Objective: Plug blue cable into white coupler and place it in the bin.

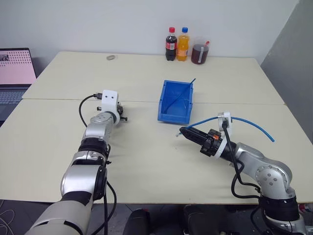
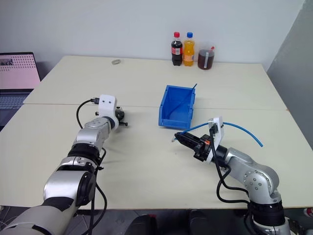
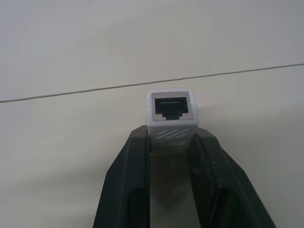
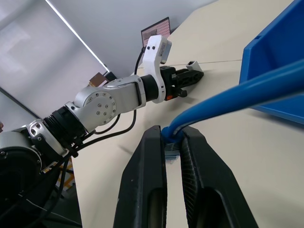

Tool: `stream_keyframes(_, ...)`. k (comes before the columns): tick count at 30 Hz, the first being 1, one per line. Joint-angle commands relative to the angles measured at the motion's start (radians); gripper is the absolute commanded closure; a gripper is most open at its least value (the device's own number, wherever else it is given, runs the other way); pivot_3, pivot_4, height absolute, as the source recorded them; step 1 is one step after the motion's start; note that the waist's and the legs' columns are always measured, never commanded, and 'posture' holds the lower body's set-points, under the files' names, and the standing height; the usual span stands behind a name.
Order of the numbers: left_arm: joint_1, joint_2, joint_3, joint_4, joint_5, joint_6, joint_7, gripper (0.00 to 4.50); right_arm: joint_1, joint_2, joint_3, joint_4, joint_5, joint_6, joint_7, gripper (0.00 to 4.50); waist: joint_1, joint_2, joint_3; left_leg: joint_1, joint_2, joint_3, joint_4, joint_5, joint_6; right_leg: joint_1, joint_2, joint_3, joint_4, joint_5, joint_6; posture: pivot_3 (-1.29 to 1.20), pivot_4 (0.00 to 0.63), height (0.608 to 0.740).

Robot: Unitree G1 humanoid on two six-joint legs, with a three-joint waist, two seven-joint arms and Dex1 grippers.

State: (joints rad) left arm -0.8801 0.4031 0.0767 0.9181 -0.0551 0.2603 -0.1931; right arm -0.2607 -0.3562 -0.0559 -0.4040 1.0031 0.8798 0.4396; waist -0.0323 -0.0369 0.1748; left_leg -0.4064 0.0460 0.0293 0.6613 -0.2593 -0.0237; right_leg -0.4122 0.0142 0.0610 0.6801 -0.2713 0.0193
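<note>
- Head views: the blue bin (image 1: pixel 176 103) sits mid-table; the left gripper (image 1: pixel 121 115) at its nine o'clock, the right gripper (image 1: pixel 182 131) at six, pinching the blue cable (image 1: pixel 249 122).
- Left wrist view: fingers (image 3: pixel 128 180) clamp the white coupler (image 3: pixel 171 118), socket outward.
- Right wrist view: fingers (image 4: pixel 149 175) closed on the cable's plug end.
</note>
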Motion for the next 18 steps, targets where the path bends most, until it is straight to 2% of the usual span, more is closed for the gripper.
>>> stream_keyframes(1,0.107,0.036,-0.042,-0.222,-0.009,-0.007,-0.165,3.74,0.002,-0.015,-0.013,-0.058,0.000,-0.020,0.011,4.37,0.000,0.000,0.000,0.000,0.000,0.000,0.000,0.000,0.000,0.000,0.000,0.000,0.000,0.000,0.000,0.00,0.150,0.740)
stream_keyframes(4,0.246,0.084,-0.087,-0.500,-0.087,0.080,-0.384,3.74,0.014,-0.052,0.000,-0.086,-0.022,-0.020,0.034,4.37,0.000,0.000,0.000,0.000,0.000,0.001,0.000,0.000,0.000,0.000,-0.001,0.001,0.000,0.000,0.000,0.00,0.150,0.740)
stream_keyframes(8,0.400,0.232,-0.174,-0.832,-0.170,0.165,-0.688,3.74,0.032,-0.111,0.031,-0.144,-0.057,-0.026,0.077,4.37,0.000,0.000,0.000,-0.002,0.001,0.000,0.000,0.000,-0.001,-0.002,-0.001,0.003,0.000,0.000,0.000,0.00,0.150,0.740)
stream_keyframes(9,0.412,0.250,-0.179,-0.863,-0.178,0.180,-0.713,3.74,0.034,-0.116,0.035,-0.149,-0.061,-0.028,0.082,4.37,0.000,0.000,0.000,-0.002,0.001,0.000,0.000,0.000,-0.001,-0.002,-0.001,0.003,0.000,0.000,-0.001,0.00,0.150,0.740)
stream_keyframes(13,0.454,0.414,-0.307,-1.001,-0.149,0.100,-0.983,3.74,0.063,-0.159,0.083,-0.173,-0.126,-0.055,0.132,4.37,0.001,0.001,0.000,-0.001,0.001,-0.001,0.000,0.000,0.000,-0.002,0.000,0.003,0.000,-0.003,0.004,0.00,0.150,0.740)
stream_keyframes(18,0.428,0.441,-0.395,-0.999,-0.112,0.056,-1.100,3.74,0.081,-0.182,0.142,-0.173,-0.207,-0.109,0.181,4.37,0.002,0.001,0.000,0.000,0.000,0.000,0.001,0.000,0.000,-0.001,0.000,0.003,0.000,-0.003,0.004,0.00,0.150,0.740)
